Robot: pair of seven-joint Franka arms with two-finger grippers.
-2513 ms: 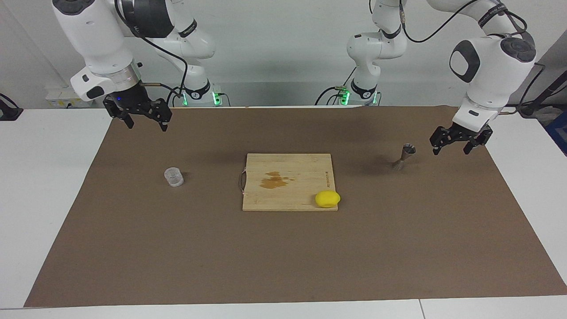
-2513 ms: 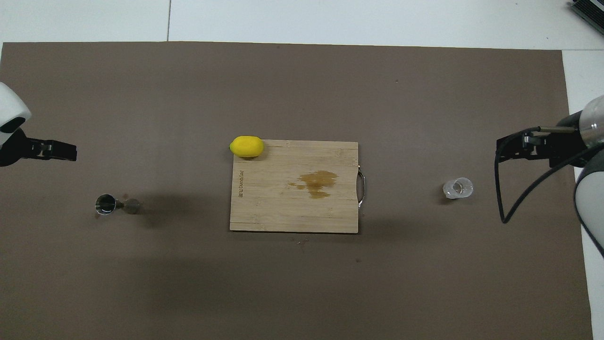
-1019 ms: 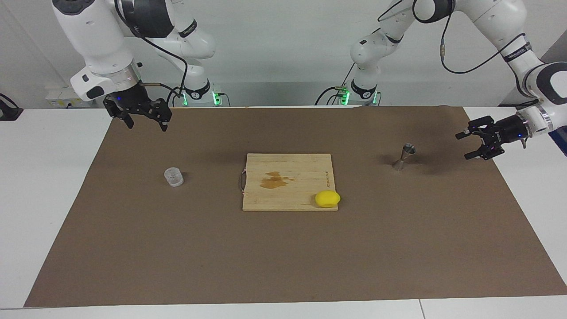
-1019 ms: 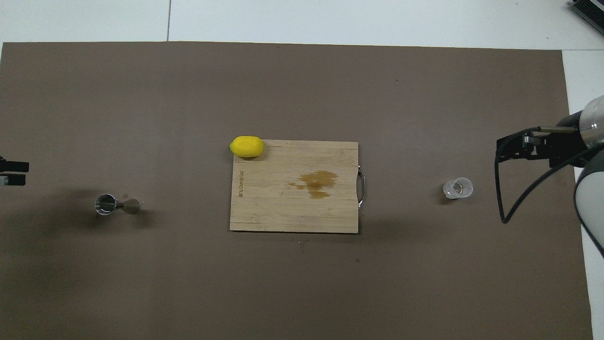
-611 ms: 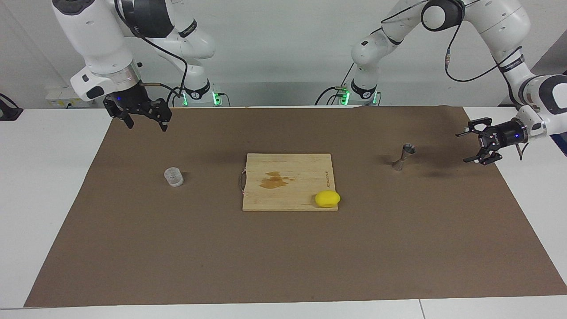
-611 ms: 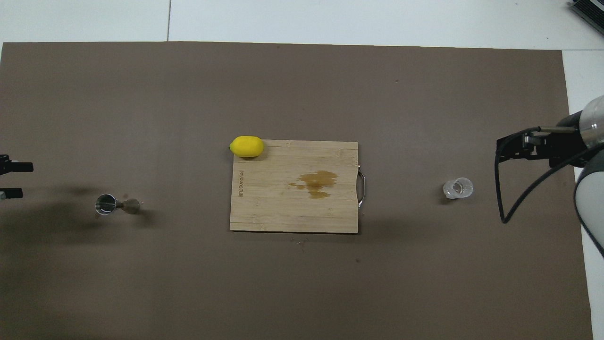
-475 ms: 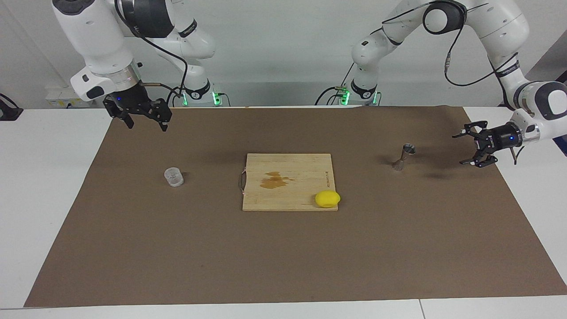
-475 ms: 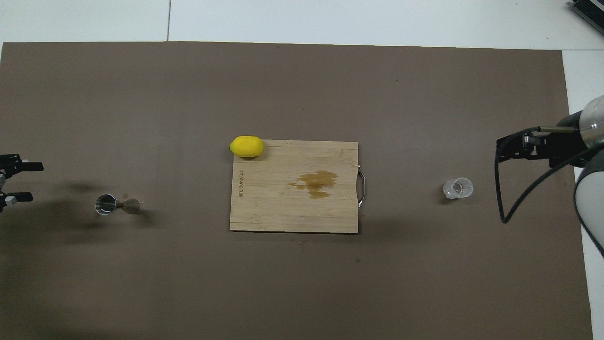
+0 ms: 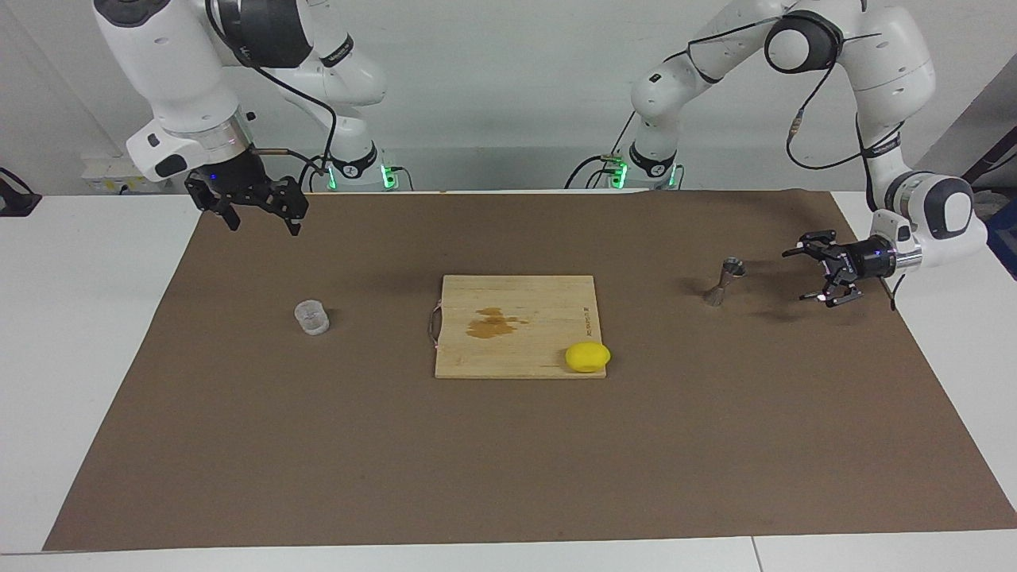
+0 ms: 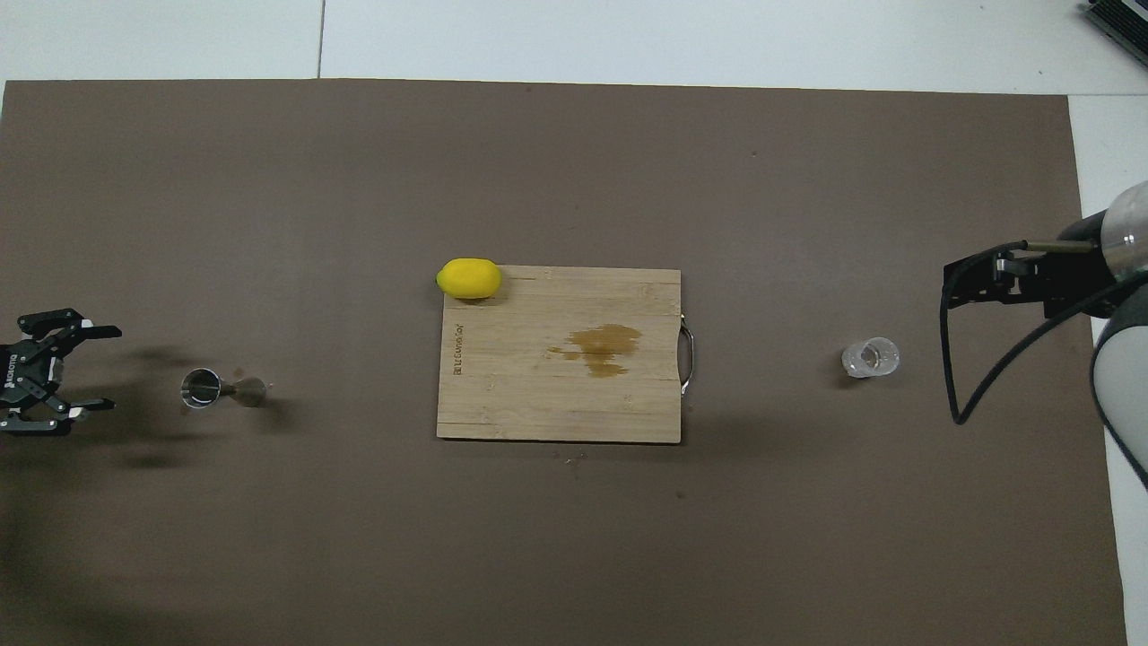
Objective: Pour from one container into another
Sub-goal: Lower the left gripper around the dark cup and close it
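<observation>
The small clear ribbed cup (image 9: 311, 317) (image 10: 870, 357) stands upright on the brown mat toward the right arm's end. My right gripper (image 9: 264, 229) (image 10: 964, 283) hangs open above the mat near that cup, apart from it and holding nothing. The silver hourglass jigger (image 9: 725, 281) (image 10: 211, 388) stands upright toward the left arm's end. My left gripper (image 9: 797, 276) (image 10: 112, 368) is turned sideways, low over the mat, with its open fingers pointing at the jigger. A clear gap separates it from the jigger.
A wooden cutting board (image 9: 516, 298) (image 10: 556, 408) with a brown stain lies in the middle of the mat (image 9: 508, 461). A yellow lemon (image 9: 588, 357) (image 10: 468, 278) sits at the board's corner farthest from the robots, toward the left arm's end.
My left gripper has turned from pointing down to sideways, dropped lower and moved closer to the jigger. The right arm, cup, jigger and lemon have not moved.
</observation>
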